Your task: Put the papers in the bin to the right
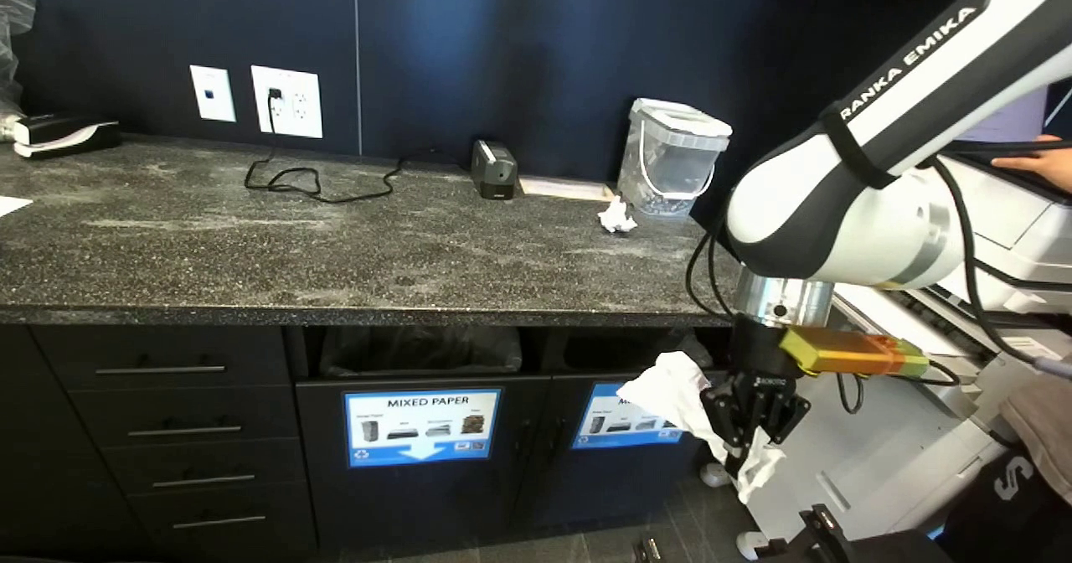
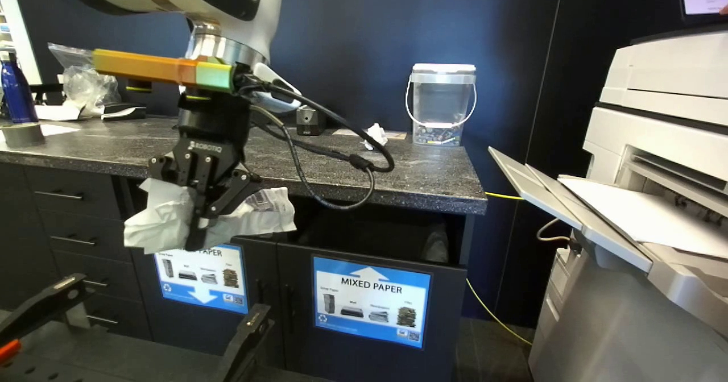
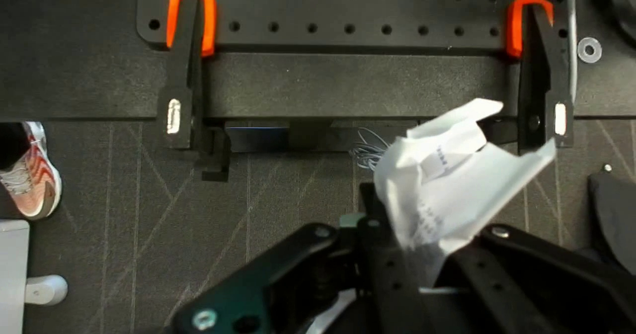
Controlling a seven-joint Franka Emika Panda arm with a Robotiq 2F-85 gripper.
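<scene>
- Leftmost in an exterior view I hold a crumpled white paper scrap (image 2: 162, 220), its long axis crosswise to the jaws and close to level, an end sticking out on each side.
- The black two-fingered gripper (image 2: 198, 237) points roughly down, its jaws drawn narrow and pinching the scrap near its middle.
- From those jaws, my target, the right-hand black cabinet bin with the dark rectangular slot (image 2: 369, 231), lies to the right and farther in, under the speckled dark stone-look counter (image 2: 429, 174).
- In an exterior view the scrap (image 1: 670, 391) overlaps that slot, yet the wrist view looks past it to dark patterned floor (image 3: 298, 195); I judge I'm out in front of the cabinet, not inside the bin.
- So I'd go inward and somewhat right, leading with the right end, between counter edge and bin front; an end could snag there.
- On the counter, a small crumpled white wad (image 2: 375, 136) lies near the translucent plastic bucket (image 2: 438, 100), untouched by my jaws.
</scene>
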